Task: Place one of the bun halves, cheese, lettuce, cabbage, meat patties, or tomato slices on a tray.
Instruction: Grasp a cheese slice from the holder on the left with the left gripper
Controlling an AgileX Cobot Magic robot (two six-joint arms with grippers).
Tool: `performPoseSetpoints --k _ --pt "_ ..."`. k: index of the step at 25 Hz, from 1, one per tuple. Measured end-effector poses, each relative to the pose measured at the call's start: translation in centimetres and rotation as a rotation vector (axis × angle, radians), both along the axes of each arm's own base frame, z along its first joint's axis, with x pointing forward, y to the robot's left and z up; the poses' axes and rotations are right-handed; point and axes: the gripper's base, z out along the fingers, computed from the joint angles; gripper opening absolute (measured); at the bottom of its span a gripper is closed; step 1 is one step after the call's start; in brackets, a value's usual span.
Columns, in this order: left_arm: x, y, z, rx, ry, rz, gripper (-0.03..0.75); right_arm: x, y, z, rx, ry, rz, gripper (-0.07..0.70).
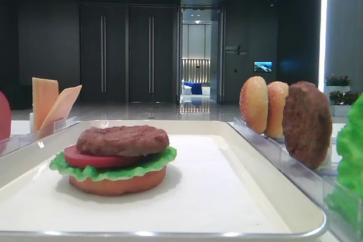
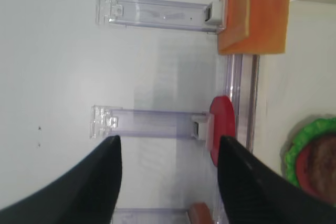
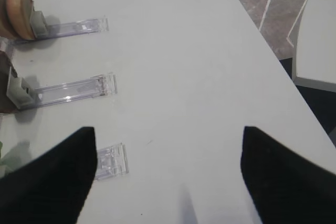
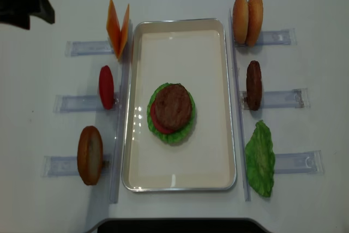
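1. The tray (image 4: 180,178) sits at the middle of the white table (image 4: 305,4), its long sides running near to far.
2. On the tray, slightly left of centre, stands a stack: an orange-brown bun half (image 1: 116,184) at the bottom, then lettuce (image 1: 85,169), a tomato slice (image 1: 85,157), and a meat patty (image 1: 122,140) on top.
3. Left of the tray, clear racks (image 4: 76,103) hold, far to near, two cheese slices (image 4: 117,25) leaning apart in a V, one upright tomato slice (image 4: 106,87) and one bun half (image 4: 90,154).
4. Right of the tray, racks hold two upright bun halves (image 4: 247,19), one upright patty (image 4: 253,84) and a spare lettuce leaf (image 4: 259,159).
5. Left gripper (image 2: 168,182): jaws spread wide, nothing between them, hanging over the table beside the cheese rack.
6. Right gripper (image 3: 168,177): jaws spread wide, holding nothing, over bare table near the rack ends.
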Motion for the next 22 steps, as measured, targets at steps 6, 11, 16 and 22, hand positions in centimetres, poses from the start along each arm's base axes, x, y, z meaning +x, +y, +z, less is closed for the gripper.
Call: performPoseSetpoints --k 6,11,16,22 --pt "9.8 -2.1 -3.2 0.002 0.034 -0.049 0.444 0.0 0.0 0.0 0.000 0.000 0.000 0.538" --pt "13.0 -6.9 -4.8 -0.008 0.012 -0.116 0.444 0.0 0.0 0.0 0.000 0.000 0.000 0.538" --pt "13.3 -8.6 -5.8 -0.027 0.034 -0.104 0.444 0.0 0.0 0.0 0.000 0.000 0.000 0.537" --pt "13.0 -10.5 -6.0 -0.039 0.042 -0.082 0.427 0.0 0.0 0.0 0.000 0.000 0.000 0.537"
